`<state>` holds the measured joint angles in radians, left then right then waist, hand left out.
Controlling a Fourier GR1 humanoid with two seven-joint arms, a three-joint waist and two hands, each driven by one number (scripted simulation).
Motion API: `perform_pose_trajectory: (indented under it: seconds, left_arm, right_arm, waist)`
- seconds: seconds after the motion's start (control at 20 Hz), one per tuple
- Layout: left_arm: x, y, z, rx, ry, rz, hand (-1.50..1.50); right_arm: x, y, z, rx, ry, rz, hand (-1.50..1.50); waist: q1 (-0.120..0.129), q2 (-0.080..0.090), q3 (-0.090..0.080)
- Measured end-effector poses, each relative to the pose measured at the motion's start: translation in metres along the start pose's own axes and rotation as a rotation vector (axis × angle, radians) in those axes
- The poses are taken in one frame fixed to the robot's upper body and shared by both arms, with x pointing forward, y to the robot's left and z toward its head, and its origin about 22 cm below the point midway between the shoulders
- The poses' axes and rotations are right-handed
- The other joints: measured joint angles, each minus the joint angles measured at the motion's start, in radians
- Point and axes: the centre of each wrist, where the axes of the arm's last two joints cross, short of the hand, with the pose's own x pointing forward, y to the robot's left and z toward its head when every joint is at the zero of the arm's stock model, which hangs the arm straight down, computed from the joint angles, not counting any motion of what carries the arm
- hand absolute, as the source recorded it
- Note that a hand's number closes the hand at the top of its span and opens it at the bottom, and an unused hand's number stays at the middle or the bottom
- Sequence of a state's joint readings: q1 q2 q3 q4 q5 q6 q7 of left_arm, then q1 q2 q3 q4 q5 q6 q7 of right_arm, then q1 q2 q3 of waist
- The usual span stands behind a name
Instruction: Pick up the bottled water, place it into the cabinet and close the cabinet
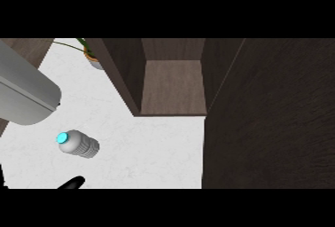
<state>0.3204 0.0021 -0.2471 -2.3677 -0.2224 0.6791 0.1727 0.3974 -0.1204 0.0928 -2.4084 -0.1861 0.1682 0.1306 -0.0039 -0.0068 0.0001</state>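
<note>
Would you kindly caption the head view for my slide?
Bottled water stands on the white counter before the open cabinet.

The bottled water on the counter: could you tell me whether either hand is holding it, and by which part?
Nothing is held. The bottled water stands alone on the white counter. Only a black fingertip of the left hand shows at the lower edge, apart from it.

A broad, smooth grey object (23, 95) with rounded end; one glossy black hand (72, 183) tip.
</note>
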Motion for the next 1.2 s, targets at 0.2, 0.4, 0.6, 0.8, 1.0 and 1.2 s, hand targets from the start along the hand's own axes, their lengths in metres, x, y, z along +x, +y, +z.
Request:
perform_pose_trajectory:
  seconds: [0.2,0.4,0.6,0.8,1.0,1.2]
  left_arm:
    - [0.002,-0.008,0.021,0.011,0.034,0.013,-1.50]
    - [0.000,-0.015,0.033,0.023,0.047,0.015,-1.50]
    - [0.000,-0.015,0.042,0.030,0.065,0.006,-1.50]
    - [-0.002,-0.016,0.048,0.038,0.060,-0.004,-1.50]
    - [-0.005,-0.016,0.046,0.055,0.058,-0.015,-1.50]
    - [-0.012,-0.009,0.042,0.079,0.085,-0.031,-1.50]
  right_arm:
    - [0.000,-0.003,0.013,0.003,0.031,0.012,-1.50]
    - [-0.001,-0.006,0.024,0.008,0.051,0.023,-1.50]
    - [-0.001,-0.006,0.032,0.010,0.071,0.025,-1.50]
    - [-0.002,-0.009,0.041,0.010,0.072,0.032,-1.50]
    - [-0.002,-0.008,0.047,0.010,0.072,0.025,-1.50]
    - [-0.002,-0.006,0.055,0.013,0.076,0.014,-1.50]
  waist:
    - [-0.002,0.001,0.000]
    - [-0.004,0.002,0.001]
    - [-0.004,0.002,0.000]
    - [-0.004,0.002,0.000]
    - [-0.007,0.003,0.000]
    - [-0.009,0.002,-0.001]
